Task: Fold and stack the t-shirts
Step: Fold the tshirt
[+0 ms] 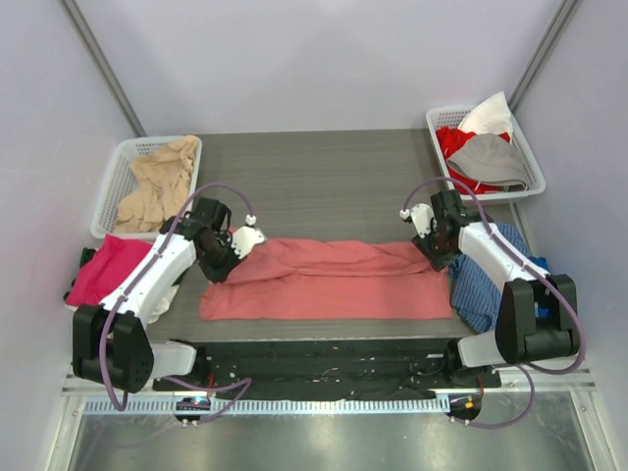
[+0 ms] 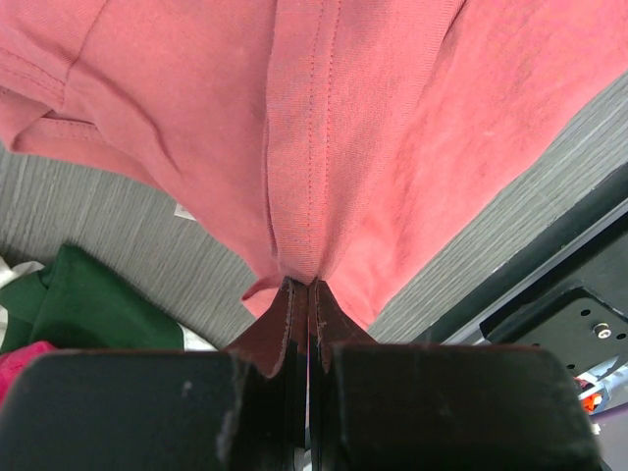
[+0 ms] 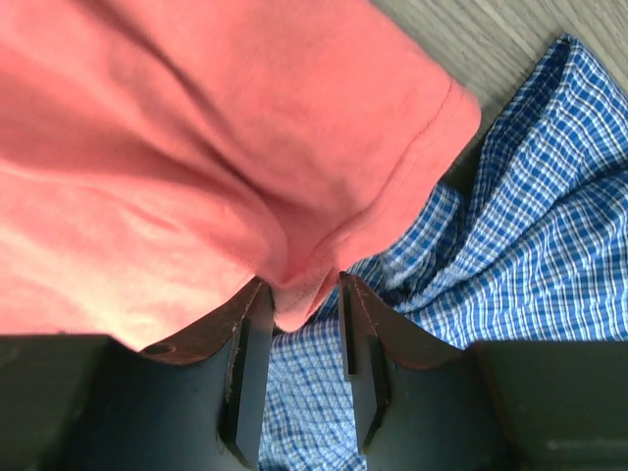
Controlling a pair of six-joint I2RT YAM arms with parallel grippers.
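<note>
Both reaching low inward, left gripper (image 2: 302,289) pinches the salmon t-shirt (image 1: 334,280), right gripper (image 3: 301,283) half-open around its edge.

text: none legible, any view | brands, numbers, signs: none legible | small white patch (image 2: 183,210) beside salmon-red cloth t-shirt (image 2: 392,118): too small to read

Dark grey wood-grain counter (image 1: 324,182). Left white plastic lattice basket (image 1: 113,191) at back-left corner, right white plastic lattice basket (image 1: 438,120) at back-right. Blue-white checked cloth (image 1: 478,289) draped over counter's right edge.
</note>
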